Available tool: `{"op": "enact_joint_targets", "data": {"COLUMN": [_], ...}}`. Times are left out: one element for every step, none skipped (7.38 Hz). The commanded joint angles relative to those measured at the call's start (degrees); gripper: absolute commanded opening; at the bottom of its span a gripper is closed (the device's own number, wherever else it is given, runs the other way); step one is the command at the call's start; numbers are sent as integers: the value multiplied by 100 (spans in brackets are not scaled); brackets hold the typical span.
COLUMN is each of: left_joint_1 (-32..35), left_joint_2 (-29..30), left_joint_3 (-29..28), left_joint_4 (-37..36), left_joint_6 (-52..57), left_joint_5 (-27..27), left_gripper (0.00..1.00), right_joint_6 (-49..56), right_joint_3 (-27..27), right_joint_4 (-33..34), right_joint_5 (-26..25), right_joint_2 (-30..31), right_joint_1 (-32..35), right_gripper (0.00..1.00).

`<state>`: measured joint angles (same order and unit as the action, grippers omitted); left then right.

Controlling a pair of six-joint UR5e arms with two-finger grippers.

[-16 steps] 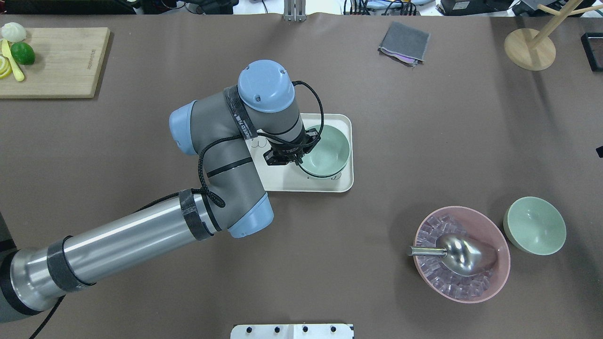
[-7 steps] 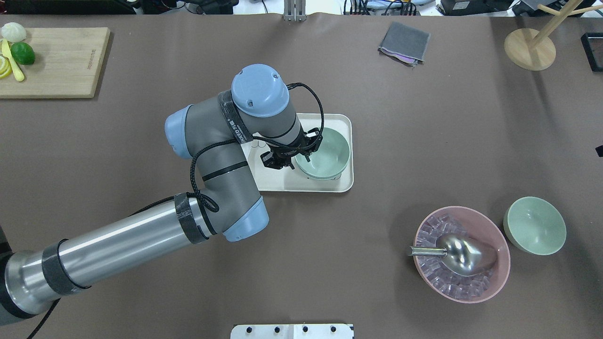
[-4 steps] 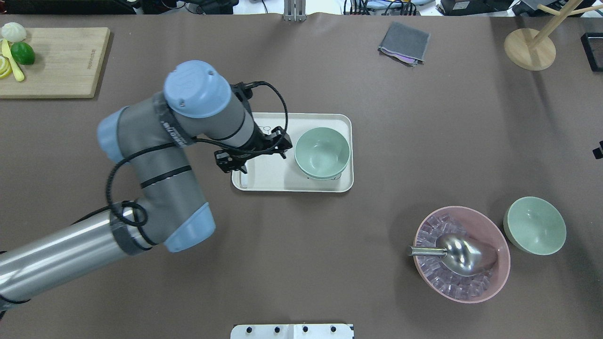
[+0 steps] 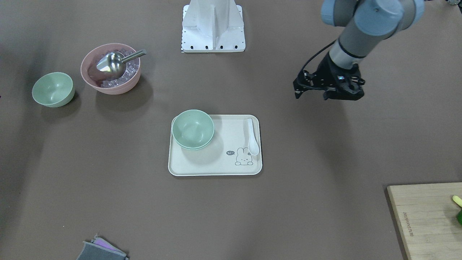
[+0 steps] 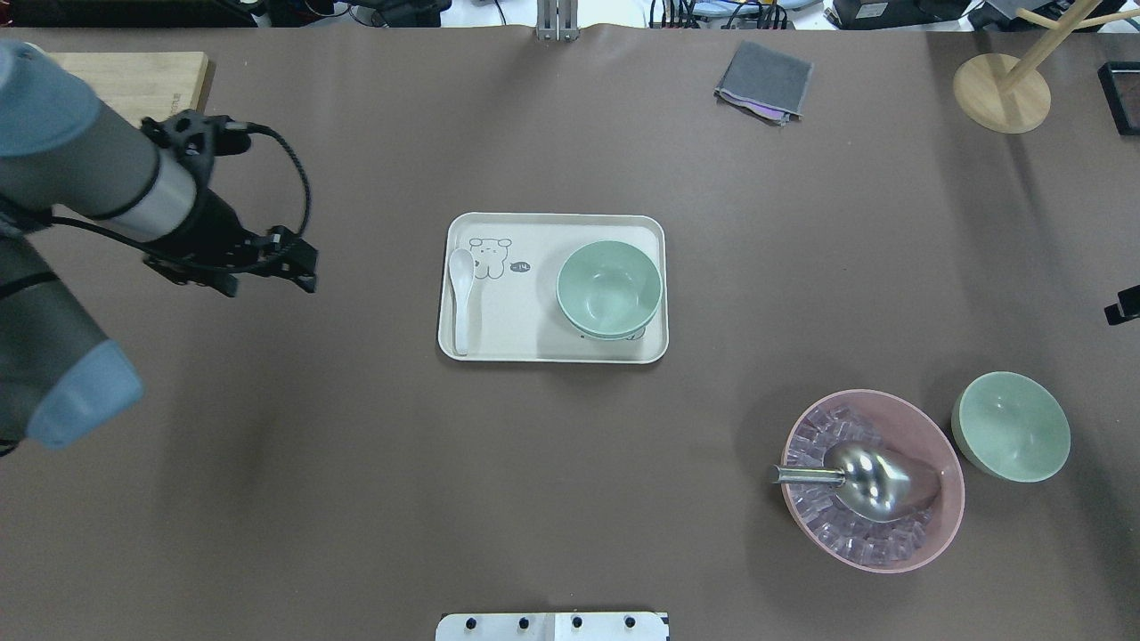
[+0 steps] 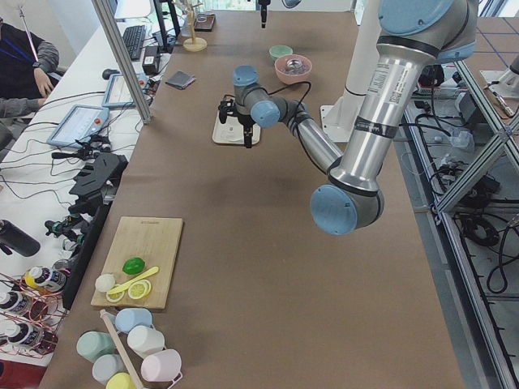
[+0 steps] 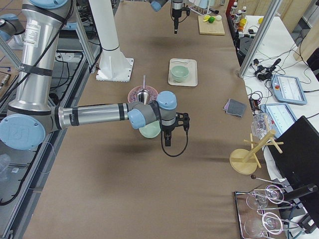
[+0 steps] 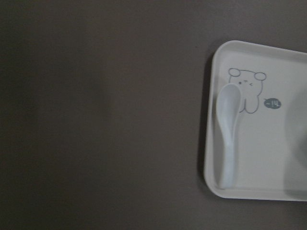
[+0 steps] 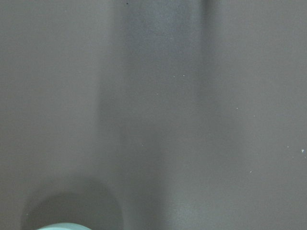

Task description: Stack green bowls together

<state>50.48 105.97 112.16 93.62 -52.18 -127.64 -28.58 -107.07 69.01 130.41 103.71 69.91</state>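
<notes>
Two green bowls (image 5: 609,288) sit nested on the right part of a cream tray (image 5: 534,343); they also show in the front view (image 4: 192,129). A third green bowl (image 5: 1011,426) stands alone on the table to the right of the pink bowl. My left gripper (image 5: 267,276) hangs open and empty above bare table, far left of the tray. Only a black tip of my right gripper (image 5: 1124,305) shows at the right edge, beyond the lone bowl; I cannot tell if it is open or shut.
A pink ribbed bowl (image 5: 873,481) holds ice cubes and a metal scoop. A white spoon (image 5: 461,294) lies on the tray's left side. A cutting board (image 4: 429,216), a grey cloth (image 5: 764,82) and a wooden stand (image 5: 1002,89) sit along the far edge.
My left gripper let go of the upper bowl on the tray and drew back far to the left. The bowl stays nested in the one below.
</notes>
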Motion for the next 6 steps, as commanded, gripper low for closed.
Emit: {"op": "enact_joint_targets", "data": {"left_joint_1": [1143,1601,1936,2009,2027,2027], "left_joint_2": [-838,-1259,-1472,-1622,-1632,-1641], "left_joint_3": [-44,-140,-272,-291,-299,-308], "left_joint_4": [-46,-46,-46,-37,-37,-37], "left_joint_6": [2253,3439,4173,4407,4418,4409], "left_joint_5": [-393,-393,-384,-384,-384,-384], "left_gripper": [98,98,98,98,98,98], "right_joint_6": [-673,-1006,-1357,-1744,-1939,-2028], "right_joint_3": [-7,2,2,2,2,2], "right_joint_4": [-1001,-1248,-1468,-1661,-1759,-1777], "right_joint_5": [-16,-42,-269,-549,-744,-885], "right_joint_2": [578,650,668,677,703,729], "right_joint_1": [-337,-486,-748,-1073,-1337,-1522], "right_gripper": [99,98,97,95,94,91]}}
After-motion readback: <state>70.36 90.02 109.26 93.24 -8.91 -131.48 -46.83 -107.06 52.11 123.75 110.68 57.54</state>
